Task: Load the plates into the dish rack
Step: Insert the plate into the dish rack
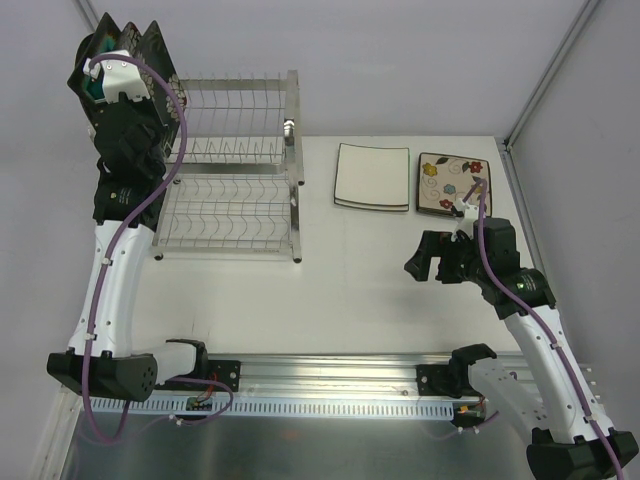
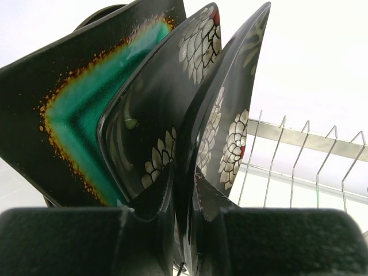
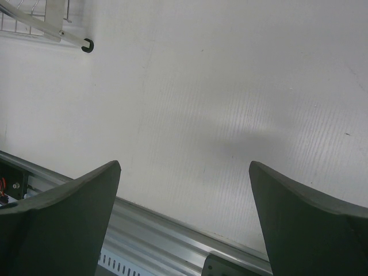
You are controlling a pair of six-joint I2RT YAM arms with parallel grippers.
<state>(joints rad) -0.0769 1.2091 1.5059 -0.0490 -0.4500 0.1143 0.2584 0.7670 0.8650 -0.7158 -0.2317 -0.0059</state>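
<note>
The left gripper (image 1: 97, 70) is raised to the far left end of the rack (image 1: 232, 165), and its fingers (image 2: 69, 241) are pressed together on the lower edge of the black plate (image 2: 227, 123), which is held upright on edge. Just beside it a second glossy dark face with white petals is seen in the left wrist view; whether this belongs to the same plate cannot be told. The teal plate (image 2: 86, 115) stands on edge close to its left, and a dark curved rim is glimpsed behind that. Bare prongs (image 2: 299, 167) are seen to the right of the plates; whether the black plate is seated between prongs cannot be told. The white plate (image 1: 372, 177) and the flowered plate (image 1: 452, 185) are laid flat side by side on the table (image 1: 350, 290), right of the rack. The right gripper (image 1: 430, 262) is held near the flowered plate, its fingers (image 3: 63, 218) spread wide with nothing between them.
</note>
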